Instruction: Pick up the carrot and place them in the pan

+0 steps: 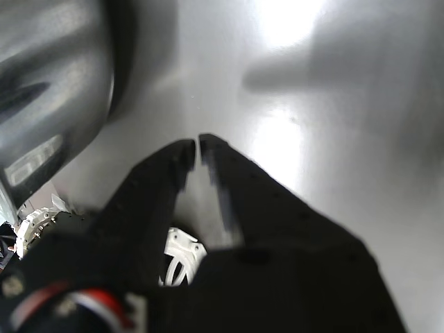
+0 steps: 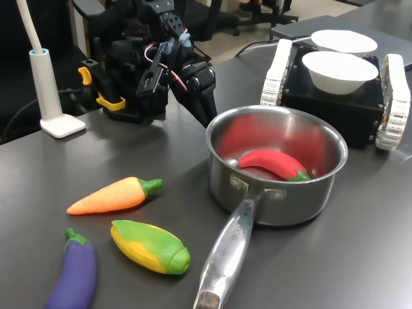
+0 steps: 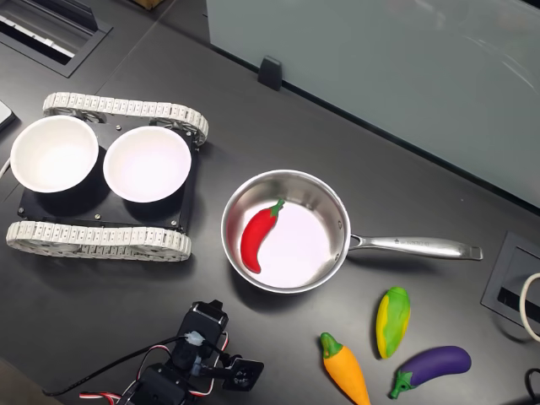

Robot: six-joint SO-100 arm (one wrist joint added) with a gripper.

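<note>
Steel catches the light where the pan (image 2: 277,164) sits mid-table, its long handle (image 2: 226,257) pointing toward the first exterior view's bottom edge, with a red chili (image 2: 273,164) lying inside. The carrot (image 2: 112,195) lies on the dark table (image 2: 360,257), well apart from the pan on the first exterior view's left, green end toward the pan. Just beside it are a corn cob (image 2: 150,246) and an eggplant (image 2: 72,278). The gripper (image 1: 196,146) hangs over bare table near the pan's wall, jaws nearly together with only a thin slit between the tips, holding nothing. Two white bowls (image 3: 101,159) rest on a small tracked vehicle (image 3: 105,240).
</note>
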